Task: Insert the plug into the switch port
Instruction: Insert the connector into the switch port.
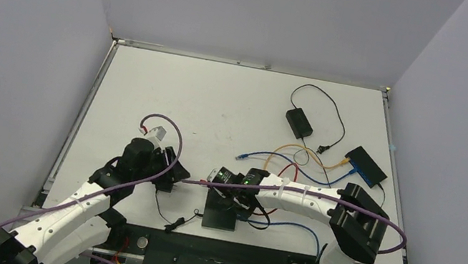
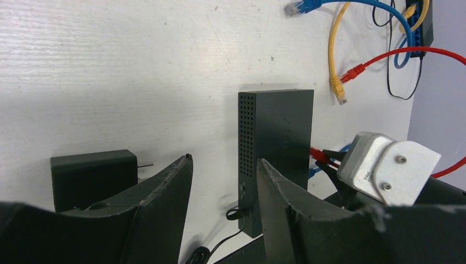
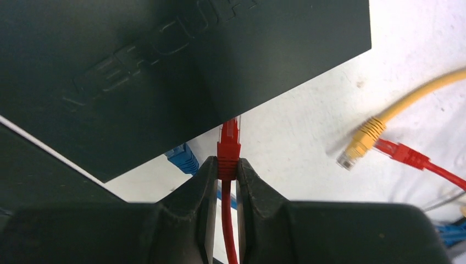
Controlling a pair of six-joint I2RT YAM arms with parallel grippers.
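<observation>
A black switch (image 1: 220, 211) lies near the table's front edge. In the left wrist view it (image 2: 275, 154) appears as a dark box with a perforated side. In the right wrist view its dark body (image 3: 181, 66) fills the top. My right gripper (image 3: 227, 165) is shut on a red plug (image 3: 228, 147), whose clear tip touches the switch's edge. This gripper also shows in the top view (image 1: 222, 181) and the left wrist view (image 2: 335, 165), with the red plug (image 2: 319, 155) against the switch. My left gripper (image 2: 224, 165) is open and empty, just left of the switch (image 1: 168, 177).
A small black box (image 2: 93, 176) sits left of my left fingers. A thin black cable (image 2: 236, 213) enters the switch's side. Loose yellow (image 3: 362, 140), blue (image 2: 299, 6) and red (image 2: 354, 71) plugs lie behind. A second switch (image 1: 365, 164) and a power adapter (image 1: 298, 121) sit at the back right.
</observation>
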